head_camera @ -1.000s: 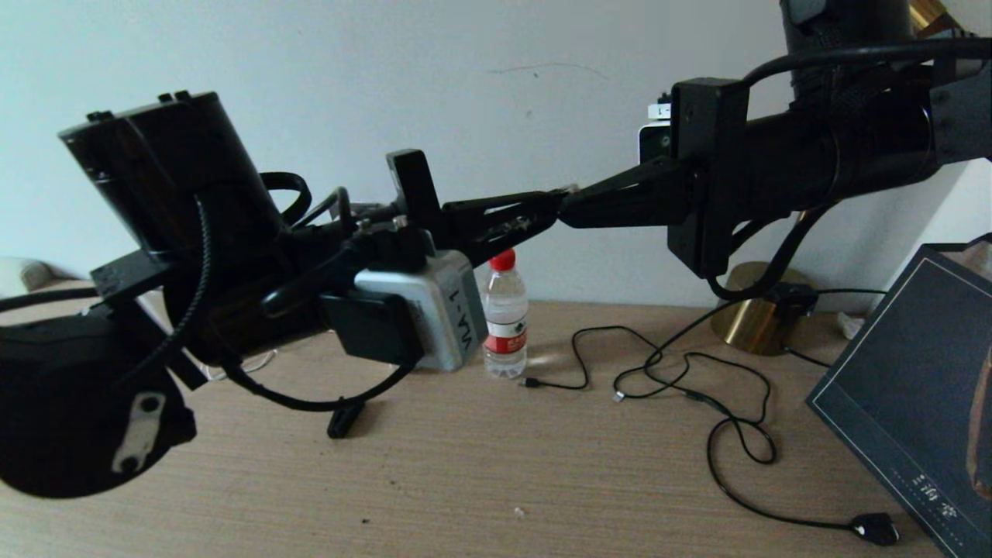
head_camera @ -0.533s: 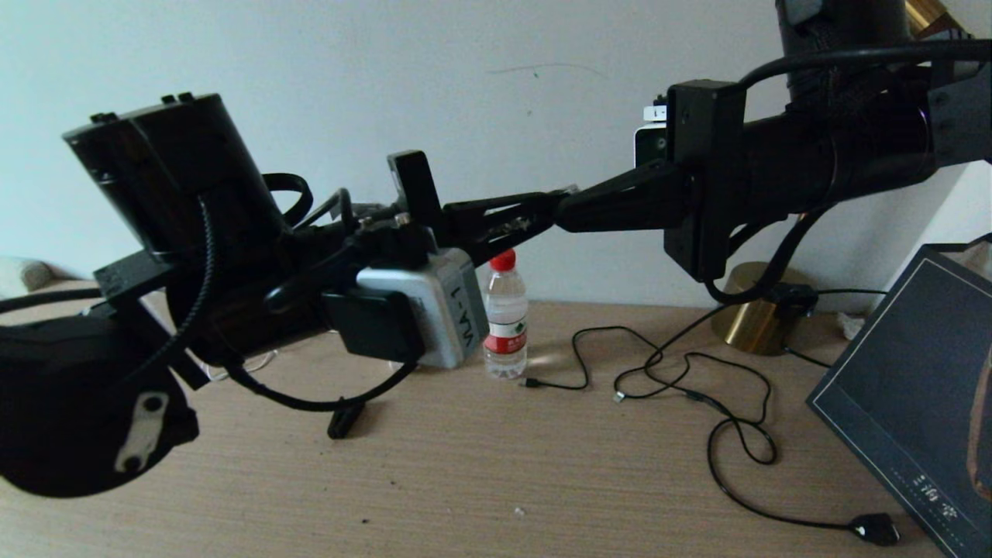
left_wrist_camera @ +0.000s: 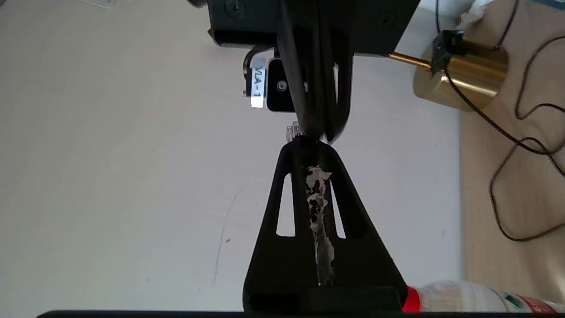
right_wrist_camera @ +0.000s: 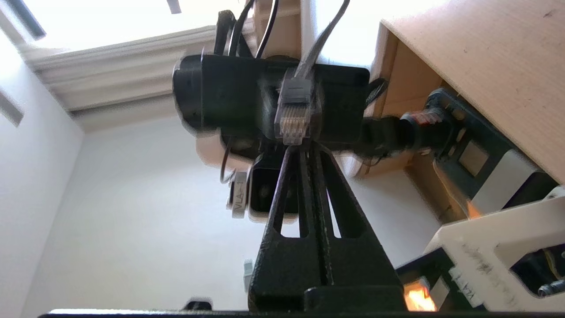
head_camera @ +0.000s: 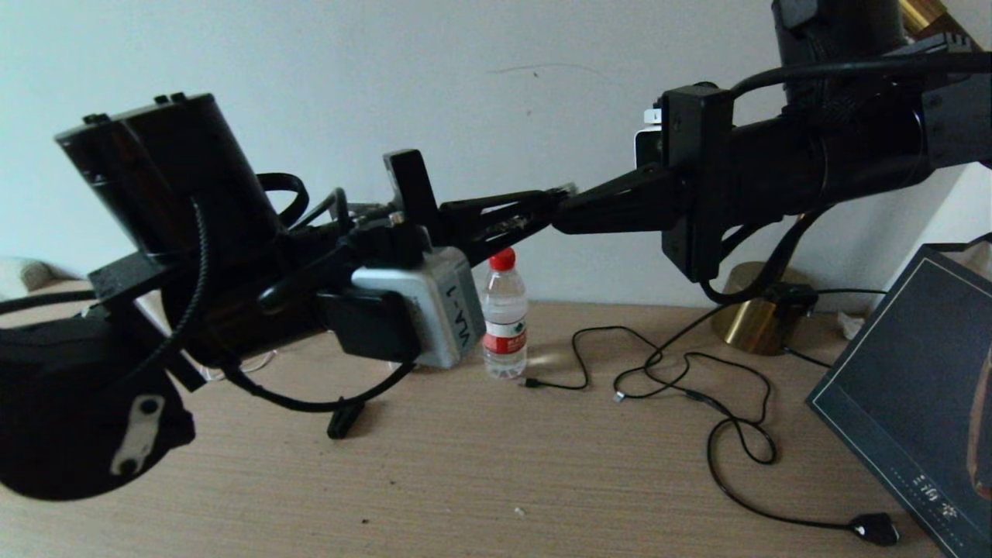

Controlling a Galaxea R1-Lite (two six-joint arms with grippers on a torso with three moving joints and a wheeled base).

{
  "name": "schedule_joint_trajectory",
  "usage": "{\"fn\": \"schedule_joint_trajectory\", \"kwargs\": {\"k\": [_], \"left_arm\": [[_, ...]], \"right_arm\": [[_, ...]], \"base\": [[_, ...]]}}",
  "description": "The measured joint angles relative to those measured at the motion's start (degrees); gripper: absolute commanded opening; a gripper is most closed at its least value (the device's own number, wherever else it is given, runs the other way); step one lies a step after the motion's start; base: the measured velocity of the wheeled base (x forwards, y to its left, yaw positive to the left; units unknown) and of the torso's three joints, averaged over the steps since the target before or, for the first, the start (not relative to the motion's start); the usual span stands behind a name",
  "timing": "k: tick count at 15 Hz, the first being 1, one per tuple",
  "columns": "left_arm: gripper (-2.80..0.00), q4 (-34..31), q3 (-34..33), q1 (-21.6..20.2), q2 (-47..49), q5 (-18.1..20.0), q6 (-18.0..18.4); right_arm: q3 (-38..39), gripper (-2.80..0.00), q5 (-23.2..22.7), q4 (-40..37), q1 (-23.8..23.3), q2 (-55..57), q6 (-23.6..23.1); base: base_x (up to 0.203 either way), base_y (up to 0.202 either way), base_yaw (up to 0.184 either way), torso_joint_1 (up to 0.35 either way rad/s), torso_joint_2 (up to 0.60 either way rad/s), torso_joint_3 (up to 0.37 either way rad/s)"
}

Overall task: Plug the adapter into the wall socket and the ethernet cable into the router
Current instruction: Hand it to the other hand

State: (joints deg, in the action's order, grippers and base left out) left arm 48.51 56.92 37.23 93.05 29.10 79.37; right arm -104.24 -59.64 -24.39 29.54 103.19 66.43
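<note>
Both arms are raised in front of the wall, their grippers meeting tip to tip. My left gripper is shut, with the flat ethernet cable running back along it. The cable's clear-tipped plug sticks out past its tips. My right gripper is shut too, its tips touching the plug's clear end. It does not pinch the plug. The adapter, the wall socket and the router are out of view.
On the wooden table stand a water bottle and a brass lamp base. Thin black cables loop between them, one ending in a black oval piece. A dark framed board leans at the right.
My right arm has drifted slightly to the left; my left arm has stayed still. Their tips stay in contact at the plug.
</note>
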Motion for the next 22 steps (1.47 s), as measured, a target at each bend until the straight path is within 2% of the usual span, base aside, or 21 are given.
{"fn": "schedule_joint_trajectory", "kwargs": {"k": [2, 3, 15, 16, 22], "left_arm": [[-2.80, -0.05, -1.09, 0.09, -0.88, -0.05, 0.01], [-2.80, -0.06, -1.40, 0.11, -1.21, -0.05, 0.01], [-2.80, 0.00, -2.04, 0.13, -2.12, 0.03, 0.00], [-2.80, 0.00, -2.05, 0.13, -2.12, 0.02, 0.01], [-2.80, 0.02, -1.93, 0.13, -1.88, -0.35, -0.01]], "right_arm": [[-0.13, -2.80, 0.51, 0.01, 0.00, 0.29, -0.23], [-0.11, 0.00, 0.49, 0.06, 0.00, 0.33, -0.46], [-0.61, 0.00, 0.43, 0.01, 0.00, 0.17, 0.16], [-0.61, -2.80, 0.44, 0.01, 0.00, 0.20, 0.19], [-0.69, -2.80, 0.39, 0.01, 0.00, 0.20, 0.20]], "base": [[0.000, 0.000, 0.000, 0.000, 0.00, 0.000], [0.000, 0.000, 0.000, 0.000, 0.00, 0.000], [0.000, 0.000, 0.000, 0.000, 0.00, 0.000], [0.000, 0.000, 0.000, 0.000, 0.00, 0.000], [0.000, 0.000, 0.000, 0.000, 0.00, 0.000]]}}
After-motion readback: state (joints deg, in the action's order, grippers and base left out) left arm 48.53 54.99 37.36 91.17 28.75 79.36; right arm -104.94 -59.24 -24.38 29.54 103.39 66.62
